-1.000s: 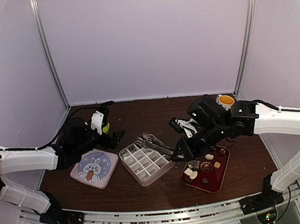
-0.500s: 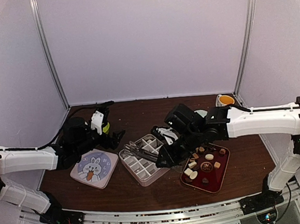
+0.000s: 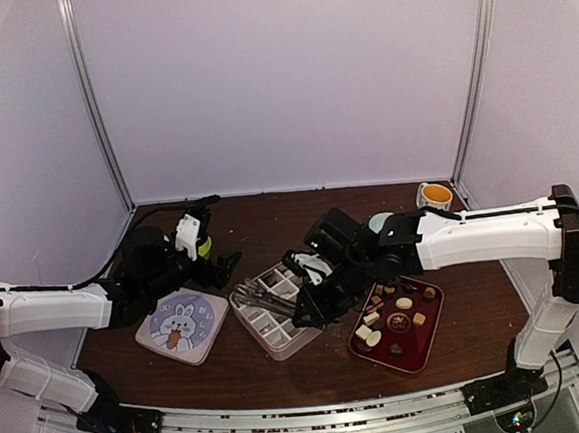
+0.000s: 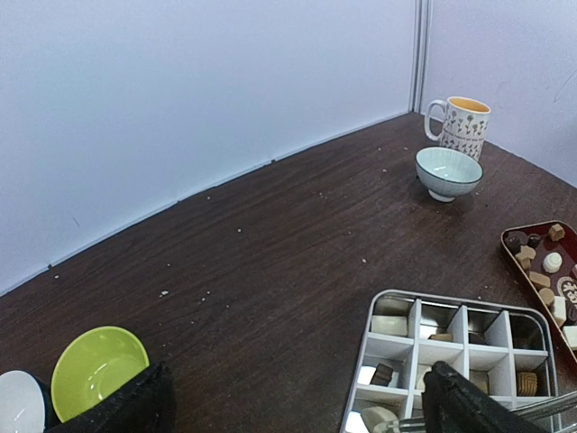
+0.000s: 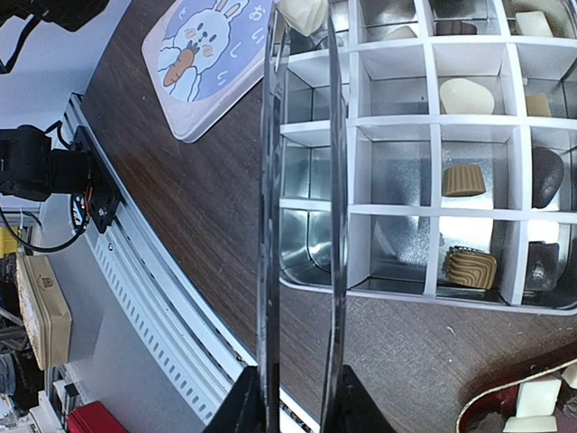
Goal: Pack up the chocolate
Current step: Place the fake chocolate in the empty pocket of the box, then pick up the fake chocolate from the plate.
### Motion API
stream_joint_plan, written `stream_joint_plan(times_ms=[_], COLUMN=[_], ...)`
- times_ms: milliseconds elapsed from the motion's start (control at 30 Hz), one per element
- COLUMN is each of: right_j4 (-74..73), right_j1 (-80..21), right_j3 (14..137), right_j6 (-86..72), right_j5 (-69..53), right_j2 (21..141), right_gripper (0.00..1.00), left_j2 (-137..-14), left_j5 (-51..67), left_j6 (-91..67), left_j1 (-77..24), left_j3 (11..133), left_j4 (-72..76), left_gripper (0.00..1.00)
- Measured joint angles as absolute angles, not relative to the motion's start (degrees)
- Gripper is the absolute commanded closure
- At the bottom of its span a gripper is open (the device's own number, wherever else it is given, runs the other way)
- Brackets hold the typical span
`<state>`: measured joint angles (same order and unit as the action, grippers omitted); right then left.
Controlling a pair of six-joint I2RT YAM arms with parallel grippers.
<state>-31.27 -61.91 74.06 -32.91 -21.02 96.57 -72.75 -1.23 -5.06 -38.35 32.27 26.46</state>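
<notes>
My right gripper [image 5: 293,397] is shut on a pair of metal tongs [image 5: 297,225]. The tong tips pinch a cream-white chocolate [image 5: 302,13] over the far-left corner of the divided tin box [image 5: 406,293]. Several cells of the box hold chocolate pieces [image 5: 466,95]. In the top view the right gripper [image 3: 324,292] hangs over the box [image 3: 279,338], and more chocolate [image 3: 405,304] lies on the dark red tray [image 3: 413,352] to its right. My left gripper [image 3: 218,265] is open and holds nothing, left of the box [image 4: 397,302]; in its wrist view the gripper [image 4: 288,415] spans bare table.
The box lid with a bunny picture [image 3: 181,325] lies left of the box. A mug [image 3: 434,196] and a pale bowl [image 3: 380,221] stand at the back right. A green bowl [image 4: 95,370] and a white bowl [image 4: 18,397] sit by the left gripper.
The right arm has swung left from the red tray, carrying the tongs across to the box's left side. The left arm has stayed still.
</notes>
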Motion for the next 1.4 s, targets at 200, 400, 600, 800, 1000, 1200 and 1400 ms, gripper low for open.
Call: stream_joint_plan(times_ms=[200,400,600,800,1000,1200,1400], right_j4=[-31.18,-31.14,-31.42,-33.65,-36.64,-40.91,-47.70], right_j1=[-61.91,-61.91,-61.91,-61.91,-61.91,-61.89,-61.89], right_j3=[74.15,74.61,74.76,74.76,73.23,66.46,59.44], right_j6=[-32.73,-32.71,-32.69,-32.64,-32.91,-34.37,-37.21], right_j5=[-20.97,-20.93,-20.53,-18.96,-16.43,-14.22,-12.10], right_j2=[96.66,96.66,96.64,93.47,84.84,75.18,66.11], right_gripper=[0.66,0.67,0.68,0.69,0.69,0.69,0.69], left_j2=[-72.75,-72.75,-72.75,-72.75,-72.75,-72.75,-72.75], left_j5=[-1.23,-1.23,-1.23,-1.26,-1.28,-1.30,-1.30], left_j6=[-5.06,-5.06,-5.06,-5.06,-5.06,-5.04,-5.04], left_j1=[-38.35,-38.35,-38.35,-38.35,-38.35,-38.35,-38.35], left_j3=[32.27,32.27,32.27,32.27,32.27,32.27,32.27], left_j4=[26.46,26.46,26.46,26.46,26.46,26.44,26.44], left_gripper=[0.02,0.03,0.02,0.02,0.02,0.02,0.02])
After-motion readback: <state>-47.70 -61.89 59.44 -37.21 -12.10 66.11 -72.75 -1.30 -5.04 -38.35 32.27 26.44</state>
